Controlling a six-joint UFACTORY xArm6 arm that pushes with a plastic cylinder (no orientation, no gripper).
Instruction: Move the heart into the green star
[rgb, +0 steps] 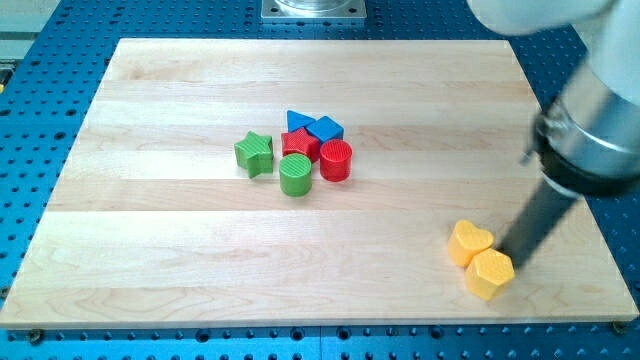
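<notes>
The yellow heart (468, 242) lies at the view's lower right on the wooden board. A yellow hexagon (490, 274) touches it just below and to the right. The green star (255, 153) lies left of the board's centre, far to the left of the heart. My tip (506, 252) comes down at the heart's right side, just above the hexagon, touching or nearly touching both. The dark rod slants up to the right from there.
A cluster lies right of the star: a green cylinder (296, 175), a red cylinder (336, 160), a red block (299, 144), a blue triangle (298, 121) and a blue cube (325, 128). The board's right edge (600, 235) is near my tip.
</notes>
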